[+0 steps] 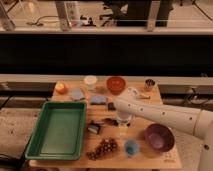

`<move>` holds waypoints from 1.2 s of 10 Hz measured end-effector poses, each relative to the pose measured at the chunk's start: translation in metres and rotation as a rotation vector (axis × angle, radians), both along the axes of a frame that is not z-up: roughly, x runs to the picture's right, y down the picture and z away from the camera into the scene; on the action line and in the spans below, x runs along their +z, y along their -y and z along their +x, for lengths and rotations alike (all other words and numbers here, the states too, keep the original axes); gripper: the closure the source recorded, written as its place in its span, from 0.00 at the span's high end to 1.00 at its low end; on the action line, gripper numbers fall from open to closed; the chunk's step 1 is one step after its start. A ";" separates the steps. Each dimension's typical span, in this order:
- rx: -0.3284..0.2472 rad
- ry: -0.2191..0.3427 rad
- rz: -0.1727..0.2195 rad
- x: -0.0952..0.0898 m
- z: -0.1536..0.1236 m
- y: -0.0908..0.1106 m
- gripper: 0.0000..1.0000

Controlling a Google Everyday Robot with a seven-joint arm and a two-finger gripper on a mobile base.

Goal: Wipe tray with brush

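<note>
camera view: i am looking down on a wooden counter [97, 114] from its front. one green tray [56, 131] lies at the left end. one brush [96, 128] lies on the counter just right of the tray, apart from its rim, with its dark head and whitish bristles toward the tray.

my one white arm reaches in from the right and is cut off at the picture's edge. its end effector [123, 119] points down near the middle of the counter, over the brush handle. i cannot tell whether it is released or clenched, or whether it touches the brush.

i count:
- two bowls: a red bowl [116, 84] and a purple bowl [159, 137]
- three cups: a white cup [90, 81], a metal cup [149, 84] and a blue cup [131, 147]
- two bluish-grey pieces [76, 94], hard to make out
- one orange round thing [60, 88]
- one grape cluster [102, 147]
- one black block [111, 106], partly hidden by the arm
</note>
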State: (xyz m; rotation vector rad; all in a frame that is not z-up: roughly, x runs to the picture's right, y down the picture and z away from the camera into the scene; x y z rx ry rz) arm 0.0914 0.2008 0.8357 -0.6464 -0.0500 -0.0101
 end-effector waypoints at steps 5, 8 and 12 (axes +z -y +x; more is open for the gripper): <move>0.022 0.008 0.022 0.015 0.001 0.009 0.80; 0.032 0.027 0.020 0.020 -0.004 0.012 0.80; 0.067 0.087 -0.003 0.024 -0.012 0.014 0.72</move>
